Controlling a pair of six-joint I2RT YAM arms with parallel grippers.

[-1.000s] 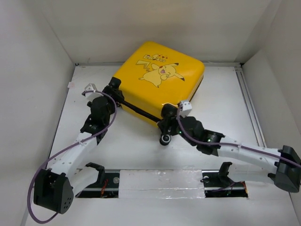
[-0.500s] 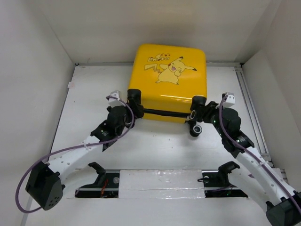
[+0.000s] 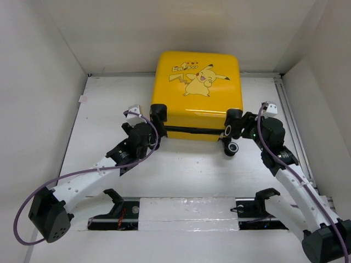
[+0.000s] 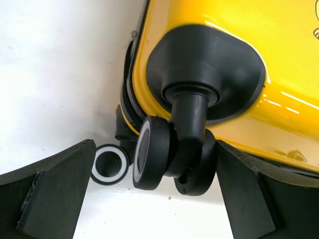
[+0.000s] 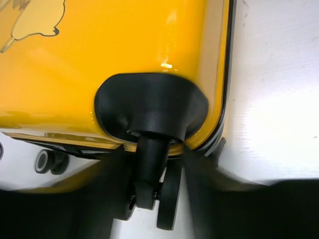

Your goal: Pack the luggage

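The right end effector [image 5: 152,172] is opening round a suitcase [image 5: 99,55] wheel [image 5: 168,199] while the left end effector [image 4: 155,149], gaping round another wheel [image 4: 148,154], is probably needing closing.

Luggage [image 3: 196,93]: hard yellow shell, smooth and glossy, with bright reflections. Its caster wheels [image 4: 154,152] and their mounts are smooth black plastic with a dull sheen. Table [image 3: 181,170]: matt white; fingers [image 4: 55,194] of the left gripper [image 4: 154,179]: matt black, rough-edged.
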